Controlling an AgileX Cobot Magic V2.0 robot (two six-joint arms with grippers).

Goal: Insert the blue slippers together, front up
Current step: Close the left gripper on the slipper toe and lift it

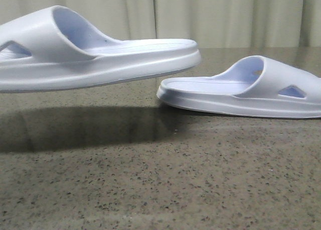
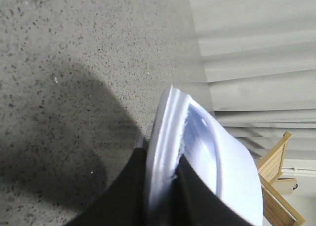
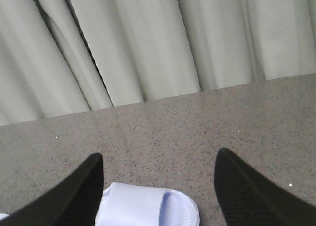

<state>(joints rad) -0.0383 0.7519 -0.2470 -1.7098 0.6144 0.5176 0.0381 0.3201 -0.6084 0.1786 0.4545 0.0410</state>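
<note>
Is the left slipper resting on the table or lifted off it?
Lifted: the left slipper hangs above its shadow, pinched between the left gripper's fingers.

Both blue slippers (image 1: 95, 54) (image 1: 251, 89) are a really pale blue-white, slightly bluer inside the strap, with faint ribbing on the footbed. The tabletop (image 1: 160, 180) is grey-brown with dark and white speckles. The curtain (image 1: 210, 14) is plain off-white, and the gripper fingers (image 3: 247, 191) are black.

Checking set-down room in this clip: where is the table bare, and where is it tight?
Bare: the near table in front of both slippers, and the far strip up to the curtain. Tight: mid-table, where the lifted slipper, clamped in the left gripper, nearly meets the resting slipper.
</note>
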